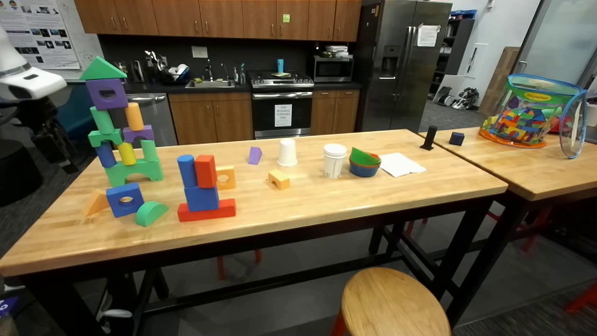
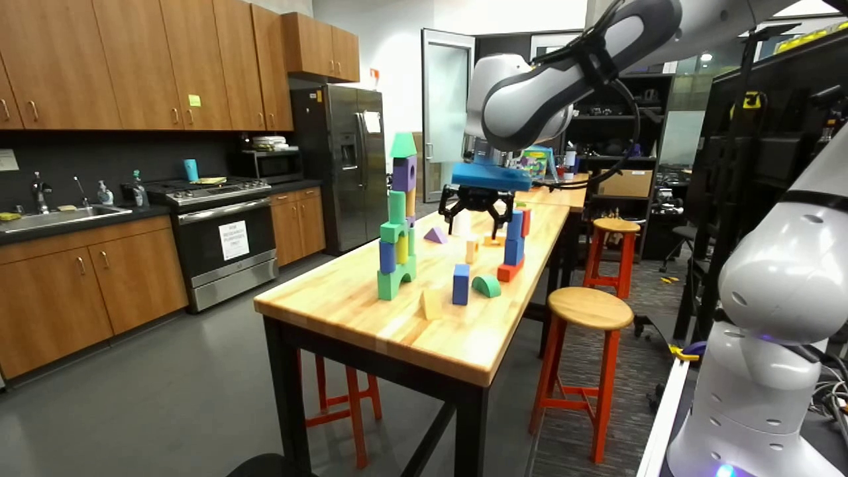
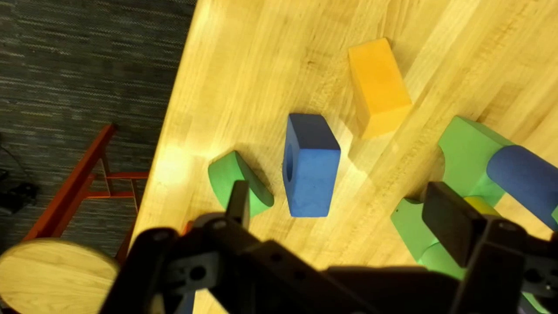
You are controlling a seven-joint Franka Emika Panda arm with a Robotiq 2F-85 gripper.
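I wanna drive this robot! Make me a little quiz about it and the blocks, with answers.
1. Pick one: what tops the tall multicoloured foam-like tower? A) a red cylinder; B) a green triangular foam-like block; C) a white cup.
2. True or false: the black two-fingered end effector is open and holding nothing.
3. Which block stands between the green half-round foam-like block and the orange-yellow foam-like wedge?

Key: 1. B; 2. true; 3. the blue square foam-like block with a round hole.

In the wrist view, a black gripper finger [image 3: 238, 204] partly hides the green half-round block [image 3: 225, 174]. Print on the white paper poster [image 1: 39, 35] is unreadably small.
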